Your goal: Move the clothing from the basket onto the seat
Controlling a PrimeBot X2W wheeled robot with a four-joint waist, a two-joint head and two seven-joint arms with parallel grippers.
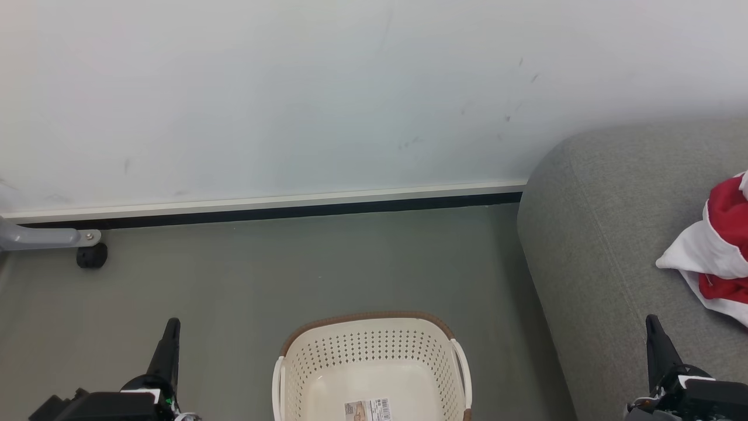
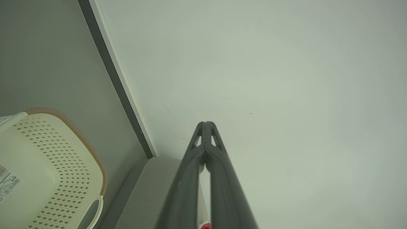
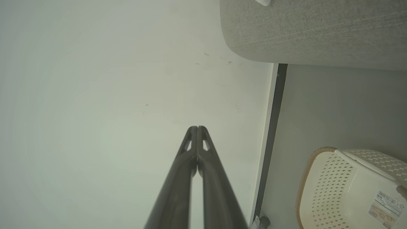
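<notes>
The cream basket (image 1: 327,362) with a brown rim stands on the floor at bottom centre, and only a barcode sticker shows inside it. Red and white clothing (image 1: 716,248) lies on the grey seat (image 1: 602,234) at the right edge. My left gripper (image 1: 171,327) is shut and holds nothing, left of the basket. My right gripper (image 1: 653,324) is shut and holds nothing, over the seat's front, below the clothing. In the left wrist view the shut fingertips (image 2: 206,125) point at the wall, with the basket (image 2: 79,178) at lower left. In the right wrist view the shut gripper (image 3: 197,129) faces the wall, with the basket (image 3: 321,190) at lower right and the seat (image 3: 318,31) at the top.
A pale wall (image 1: 292,99) with a white and dark baseboard (image 1: 269,207) runs behind the grey floor (image 1: 292,269). A grey metal leg with a black caster (image 1: 92,255) stands at the far left by the wall.
</notes>
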